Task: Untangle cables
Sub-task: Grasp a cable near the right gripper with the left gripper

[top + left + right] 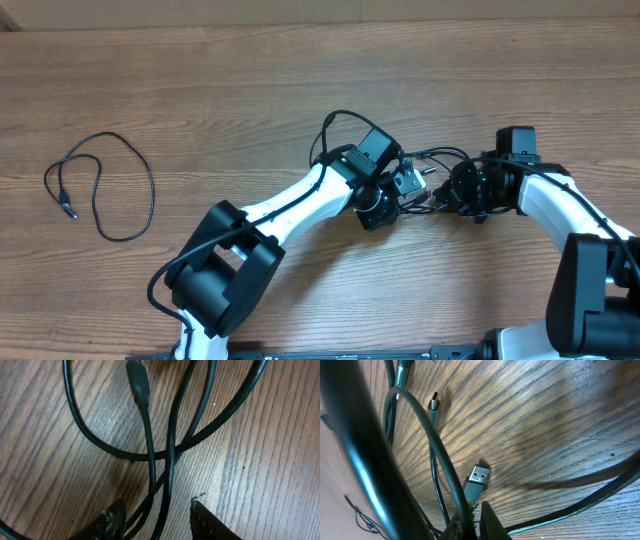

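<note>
The cables [432, 168] lie bunched on the wooden table between my two grippers. In the left wrist view several black strands [170, 450] cross, and a small plug [139, 382] lies at the top. My left gripper [156, 510] stands open, with strands passing between its fingers [112, 522] and a gap on the right side. My right gripper [474, 512] is shut on one black cable [445, 460] that arcs up to the left. A USB-A plug [477, 480] and a slimmer plug [434, 407] lie just beyond it. From overhead, the left gripper [388, 195] and right gripper [455, 192] face each other across the bundle.
A separate thin black cable [100, 190] lies in an open loop at the far left of the table [250, 90]. A thick blurred wire [355, 445] crosses the left side of the right wrist view. Both arms reach in from the near edge.
</note>
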### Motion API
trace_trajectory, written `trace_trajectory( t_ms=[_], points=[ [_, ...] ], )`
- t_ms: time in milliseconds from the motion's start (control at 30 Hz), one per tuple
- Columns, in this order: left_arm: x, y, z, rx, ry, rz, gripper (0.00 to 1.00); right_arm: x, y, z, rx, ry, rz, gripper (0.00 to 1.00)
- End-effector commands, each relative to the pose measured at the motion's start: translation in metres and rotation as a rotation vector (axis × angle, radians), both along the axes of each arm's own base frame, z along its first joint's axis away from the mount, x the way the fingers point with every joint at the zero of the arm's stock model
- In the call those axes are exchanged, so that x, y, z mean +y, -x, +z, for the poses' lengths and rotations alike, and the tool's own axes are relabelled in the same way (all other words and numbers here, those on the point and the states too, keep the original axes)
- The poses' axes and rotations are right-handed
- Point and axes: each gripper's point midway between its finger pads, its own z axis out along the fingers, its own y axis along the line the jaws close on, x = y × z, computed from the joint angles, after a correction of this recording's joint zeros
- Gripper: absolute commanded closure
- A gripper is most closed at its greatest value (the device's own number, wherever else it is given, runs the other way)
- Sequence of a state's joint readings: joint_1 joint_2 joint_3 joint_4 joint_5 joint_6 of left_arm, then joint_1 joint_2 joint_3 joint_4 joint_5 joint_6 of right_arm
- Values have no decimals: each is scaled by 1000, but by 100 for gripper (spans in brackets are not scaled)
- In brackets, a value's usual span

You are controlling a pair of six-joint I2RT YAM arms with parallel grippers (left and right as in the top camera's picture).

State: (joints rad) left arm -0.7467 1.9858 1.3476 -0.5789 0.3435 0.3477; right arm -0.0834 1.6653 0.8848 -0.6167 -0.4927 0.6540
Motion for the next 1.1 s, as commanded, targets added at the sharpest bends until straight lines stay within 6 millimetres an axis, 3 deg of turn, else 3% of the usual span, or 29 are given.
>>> trace_trajectory(
  t_ms=[0,433,600,667,767,900,1067],
  points=[
    [-3,2,10,-25,16,-12,57,0,-2,5,-21,7,0,95],
    [-2,3,2,-36,17,-12,61,0,-2,5,-21,7,0,95],
    [-2,2,0,-42,18,-11,68,0,-2,5,-21,7,0,95],
    [-3,2,1,-46,22,-11,76,0,-2,5,-21,7,0,95],
    [-4,1,2,-48,25,-11,96,0,-2,5,-21,7,0,94],
    [-7,-2,13,-63,39,-11,96,0,-2,5,-20,7,0,92],
    [-8,-10,44,-84,81,39,96,0,-1,5,-16,6,0,92]
  ],
)
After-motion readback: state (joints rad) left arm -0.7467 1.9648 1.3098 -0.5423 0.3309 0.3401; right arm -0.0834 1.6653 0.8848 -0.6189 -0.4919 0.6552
